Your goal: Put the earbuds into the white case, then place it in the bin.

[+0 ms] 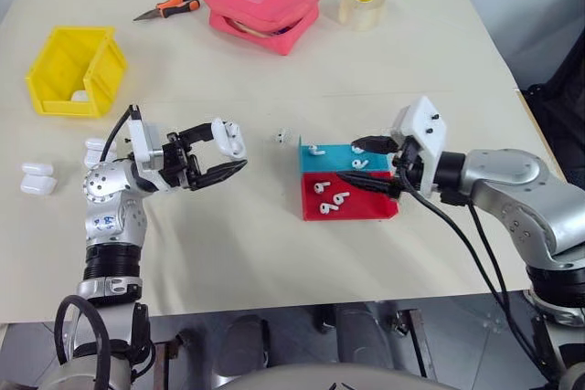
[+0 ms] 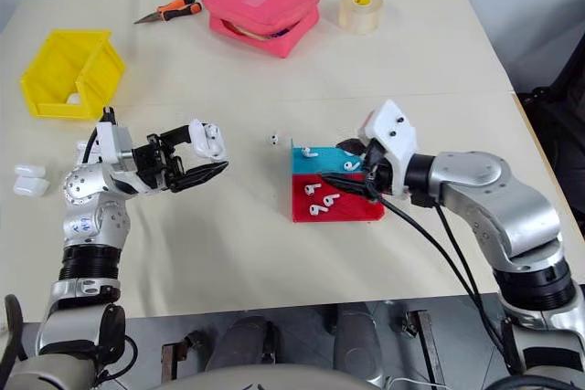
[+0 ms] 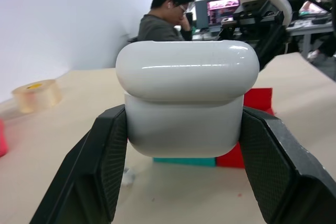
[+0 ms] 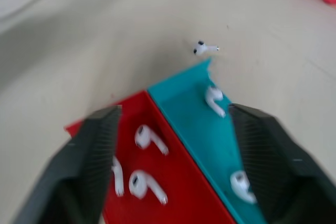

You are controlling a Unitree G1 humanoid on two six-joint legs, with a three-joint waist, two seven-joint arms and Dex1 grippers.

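Note:
My left gripper [image 1: 228,149] is shut on the white case [image 1: 230,139], holding it above the table left of centre. In the left wrist view the case [image 3: 186,98] sits between both fingers [image 3: 100,166] with its lid up. My right gripper [image 1: 362,163] stands open over the right side of the red tray [image 1: 352,205] and blue tray [image 1: 334,157]. Several earbuds [image 1: 326,189] lie in these trays, and one earbud [image 1: 281,138] lies loose on the table beside them. The yellow bin [image 1: 69,75] stands at the far left.
Two more white cases [image 1: 38,178] lie at the left edge near my left arm. A pink pouch [image 1: 263,6], a tape roll [image 1: 362,5] and orange-handled cutters [image 1: 169,8] lie along the far side. A person sits in the background of the left wrist view.

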